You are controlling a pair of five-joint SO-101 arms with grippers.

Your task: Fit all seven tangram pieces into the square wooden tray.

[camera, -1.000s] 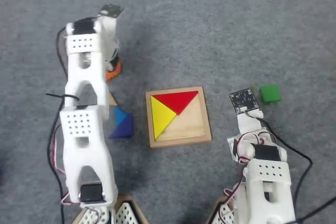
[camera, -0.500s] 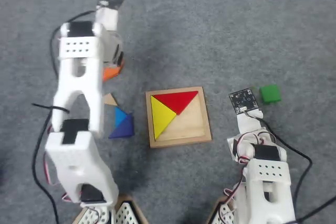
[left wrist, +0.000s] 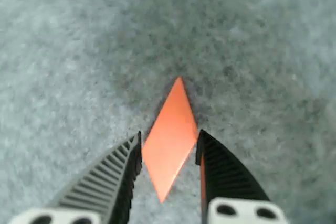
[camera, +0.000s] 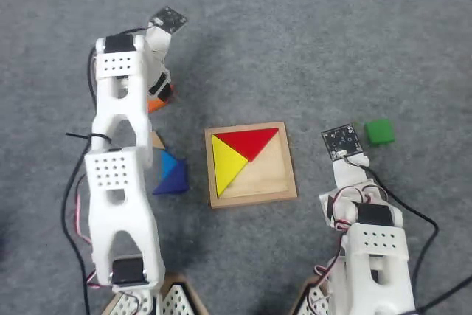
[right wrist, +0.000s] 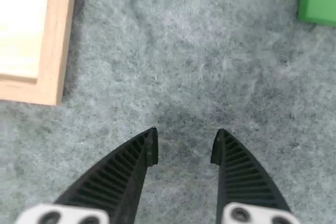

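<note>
Count: 7 pieces total, 2 in, 5 out. Square wooden tray sits mid-table between the two arms and holds 1 red triangle along its far edge and 1 yellow triangle along its left edge, the two touching; the rest of the tray floor is bare wood. Left of the tray is a cluster of 3: small tan piece, light blue piece and dark blue triangle, all partly behind the left arm. Orange parallelogram lies farther back on the left, on the grey carpet. Left gripper is part open over it, one finger to each side. 1 green square sits right of the tray, well apart from it. Right gripper has its fingers apart with nothing between them, over carpet between the tray corner and the green square.
</note>
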